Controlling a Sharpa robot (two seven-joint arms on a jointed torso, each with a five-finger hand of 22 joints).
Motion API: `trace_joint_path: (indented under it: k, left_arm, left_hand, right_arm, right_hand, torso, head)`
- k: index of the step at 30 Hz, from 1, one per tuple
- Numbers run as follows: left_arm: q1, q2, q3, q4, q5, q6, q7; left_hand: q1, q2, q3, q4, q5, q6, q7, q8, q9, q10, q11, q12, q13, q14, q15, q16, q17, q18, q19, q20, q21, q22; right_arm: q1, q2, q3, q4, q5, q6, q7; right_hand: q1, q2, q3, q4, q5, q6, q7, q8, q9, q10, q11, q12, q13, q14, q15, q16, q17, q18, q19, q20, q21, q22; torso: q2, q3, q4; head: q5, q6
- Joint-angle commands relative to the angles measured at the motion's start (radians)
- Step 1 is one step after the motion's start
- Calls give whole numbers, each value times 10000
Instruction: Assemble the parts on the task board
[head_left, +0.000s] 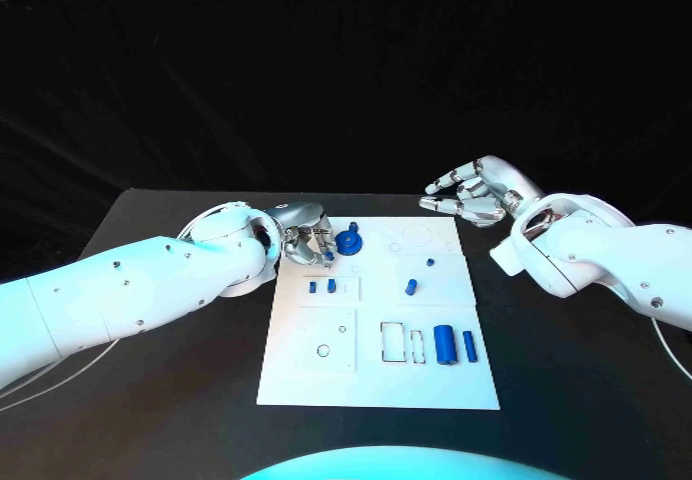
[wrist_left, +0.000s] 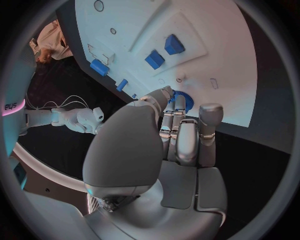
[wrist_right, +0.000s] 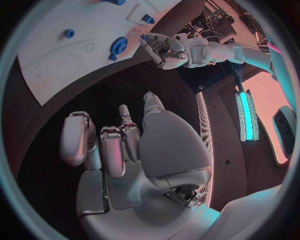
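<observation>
Left hand (head_left: 306, 243) holding small blue piece in fingertips, beside blue gear (head_left: 351, 241) at board (head_left: 378, 385) top edge. Right hand (head_left: 473, 192) hovering empty, fingers curled nearly shut. Next probably: set small blue piece down on board.

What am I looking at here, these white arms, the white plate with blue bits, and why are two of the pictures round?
This is a robot with two white arms, each ending in a silver many-fingered hand. The square picture comes from a camera on its head, looking down at a black table. The two round pictures come from fisheye cameras at each wrist, behind that arm's own hand, so straight edges bend.

On the table lies a flat white task board with small blue parts on it: a round blue toothed gear, a fat blue cylinder and smaller blue pieces.

The left hand has a small blue piece in its fingertips, next to the gear. The right hand hovers beyond the board's far corner, holding nothing.
</observation>
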Motion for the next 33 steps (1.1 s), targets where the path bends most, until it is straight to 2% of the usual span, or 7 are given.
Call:
trace_joint_path:
  k: [1, 12, 27, 33]
  left_arm:
    - [9, -17, 11, -72, 51, 273, -81]
    - [5, -19, 10, -198, 19, 452, -76]
    - [-7, 190, -15, -426, 1, 731, -3]
    - [-14, 250, -29, -473, -146, 798, 27]
  left_hand:
    - [-112, 2, -12, 12, -16, 57, 3, -37, 15, 80, -5, -56, 16, 61, -32, 35, -12, -201, 90, -6, 61, 5]
    - [-110, 3, -7, 4, -14, 64, -2, -38, 16, 87, -9, -60, 18, 60, -34, 34, -17, -199, 85, -8, 55, -6]
    - [-115, 5, -1, -5, -13, 79, -6, -41, 20, 104, -13, -68, 23, 55, -39, 26, -39, -193, 69, -11, 35, -39]
    - [-115, 11, 5, -9, -11, 83, -7, -43, 20, 108, -15, -72, 24, 54, -40, 26, -38, -192, 68, -13, 35, -40]
  right_arm:
    - [-14, 2, 0, 1, -33, 75, 66]
    - [-26, 9, 0, 1, -33, 77, 68]
    - [-30, -11, 0, 30, -33, 72, 77]
    - [-30, -5, 0, 29, -33, 77, 78]
  right_hand:
    - [-67, 38, -53, -17, 39, -31, -45, 59, -14, -44, 1, -25, 993, 775, -88, -32, 1582, 109, -78, 8, -33, 181]
    - [-67, 38, -53, -17, 39, -31, -45, 59, -14, -44, 1, -25, 993, 775, -88, -32, 1582, 109, -78, 8, -33, 181]
    - [-73, 57, -56, -17, 70, -27, -47, 70, -13, -44, -2, -27, 991, 775, -90, -34, 1582, 110, -76, 7, -39, 181]
    - [-73, 57, -56, -17, 70, -27, -47, 70, -13, -44, -2, -27, 991, 775, -90, -34, 1582, 110, -76, 7, -39, 181]
  torso:
    - [4, -5, -4]
    - [3, 1, -20]
    - [12, -1, -16]
    - [13, -2, -33]
  head:
    - [11, 3]
    - [50, -9]
    - [27, -24]
    - [25, -30]
